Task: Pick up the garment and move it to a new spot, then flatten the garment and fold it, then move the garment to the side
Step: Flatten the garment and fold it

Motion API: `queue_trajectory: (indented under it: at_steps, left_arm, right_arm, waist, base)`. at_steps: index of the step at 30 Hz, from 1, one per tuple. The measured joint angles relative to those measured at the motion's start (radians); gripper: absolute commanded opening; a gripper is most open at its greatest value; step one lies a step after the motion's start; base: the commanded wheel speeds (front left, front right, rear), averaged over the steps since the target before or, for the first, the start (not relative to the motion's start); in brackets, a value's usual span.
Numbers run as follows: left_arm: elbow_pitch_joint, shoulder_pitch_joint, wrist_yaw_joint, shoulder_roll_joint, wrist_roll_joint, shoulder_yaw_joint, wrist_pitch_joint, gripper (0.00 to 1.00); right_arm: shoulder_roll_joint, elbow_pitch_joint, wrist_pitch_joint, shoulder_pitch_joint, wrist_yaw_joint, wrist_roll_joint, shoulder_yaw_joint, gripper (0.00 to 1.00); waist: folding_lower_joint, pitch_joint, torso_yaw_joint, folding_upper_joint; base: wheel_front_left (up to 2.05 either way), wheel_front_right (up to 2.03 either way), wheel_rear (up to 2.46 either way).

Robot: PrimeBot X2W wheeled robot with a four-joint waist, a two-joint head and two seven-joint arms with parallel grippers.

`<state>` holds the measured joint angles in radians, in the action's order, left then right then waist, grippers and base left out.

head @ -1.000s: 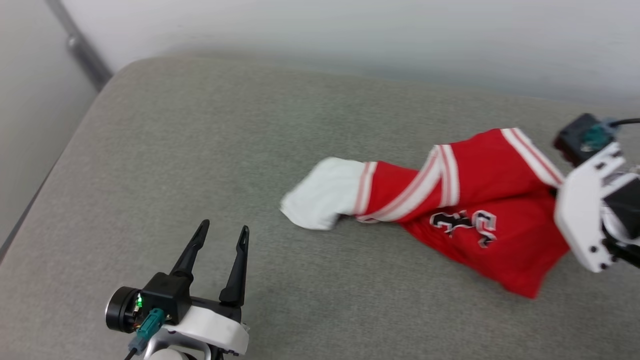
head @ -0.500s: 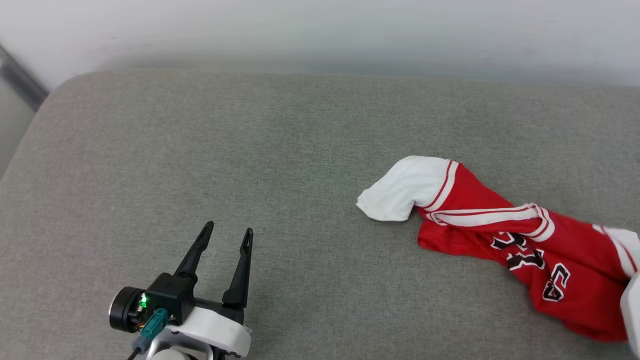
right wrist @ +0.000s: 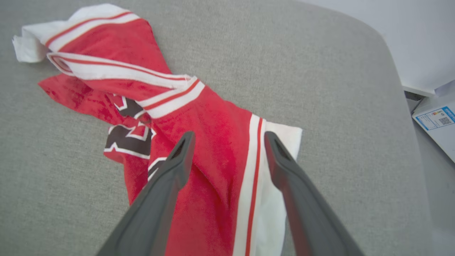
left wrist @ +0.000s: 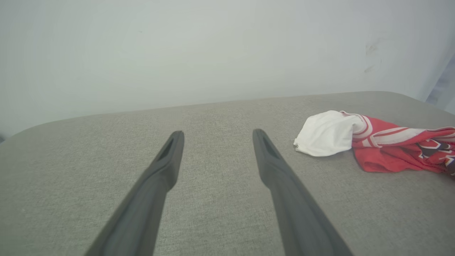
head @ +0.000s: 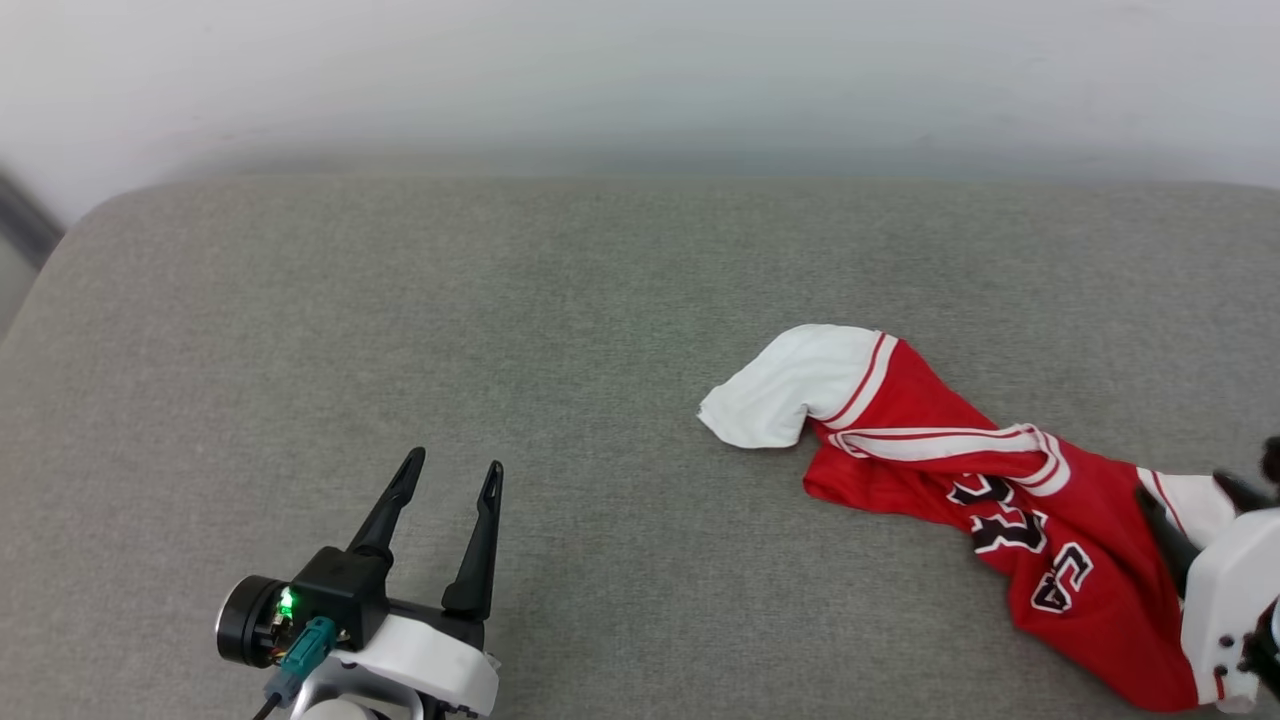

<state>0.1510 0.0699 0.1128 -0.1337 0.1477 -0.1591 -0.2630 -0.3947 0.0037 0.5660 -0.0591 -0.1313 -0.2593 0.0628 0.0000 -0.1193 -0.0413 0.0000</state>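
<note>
The garment (head: 1000, 480), a red jersey with white sleeves and red-and-white striped trim, lies crumpled and twisted in a long heap on the right part of a grey fabric cushion (head: 500, 300). One white sleeve (head: 780, 395) points toward the middle of the cushion. A striped band runs across the red cloth, and parts of black lettering edged in white show among the folds. The second white sleeve (right wrist: 280, 142) lies at the heap's other end.

Over that end hangs the right gripper (right wrist: 227, 137). Its two dark fingers stand apart, one above the red cloth and the other above the striped edge and white sleeve, and they pinch nothing. From the head camera it sits at the lower right edge (head: 1180, 487), right at the garment.

The left gripper (head: 454, 462) is well away at the lower left, above bare cushion, its fingers spread wide and empty. From its own wrist (left wrist: 217, 133) the garment (left wrist: 391, 149) lies off to the right.

A pale wall (head: 640, 80) runs behind the cushion. Past the cushion's rounded corner is a white box with a blue-bordered label (right wrist: 435, 124).
</note>
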Motion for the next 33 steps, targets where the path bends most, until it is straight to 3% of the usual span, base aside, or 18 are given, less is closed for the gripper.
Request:
queue_trajectory:
  at_steps: [8, 12, 16, 19, 24, 33]
  left_arm:
    - [-0.012, 0.041, 0.008, -0.004, 0.05, -0.031, 0.015, 1.0]
    - [-0.03, 0.143, 0.015, -0.034, 0.09, -0.087, 0.104, 1.0]
    - [-0.045, 0.305, 0.016, -0.108, 0.175, -0.218, 0.306, 1.0]
    - [-0.038, 0.438, 0.016, -0.143, 0.338, -0.281, 0.519, 1.0]
    - [-0.009, 0.648, 0.016, -0.238, 0.483, -0.398, 0.846, 1.0]
    - [0.104, 0.807, 0.016, -0.3, 0.593, -0.561, 1.173, 1.0]
  right_arm:
    - [0.148, -0.223, -0.255, 0.017, 0.0, -0.02, 0.097, 1.0]
    - [0.223, -0.277, -0.384, 0.032, 0.0, -0.002, 0.138, 1.0]
    - [0.27, -0.293, -0.467, 0.037, 0.0, 0.024, 0.156, 1.0]
    - [0.286, -0.293, -0.502, 0.032, 0.0, 0.045, 0.157, 1.0]
    - [0.309, -0.28, -0.537, 0.016, 0.0, 0.061, 0.163, 1.0]
    - [0.328, -0.209, -0.577, 0.002, 0.0, 0.085, 0.129, 1.0]
  waist:
    - [0.0, 0.014, 0.056, 0.0]
    - [0.0, -0.004, 0.093, 0.0]
    - [0.0, -0.036, 0.129, 0.0]
    - [0.0, -0.062, 0.161, 0.0]
    - [0.0, -0.109, 0.21, 0.0]
    - [0.0001, -0.185, 0.289, 0.0]
  base:
    - [0.0, 0.0, 0.0]
    - [0.0, 0.0, 0.0]
    - [0.0, 0.0, 0.0]
    - [0.0, 0.0, 0.0]
    - [0.0, 0.0, 0.0]
    - [0.0, 0.0, 0.0]
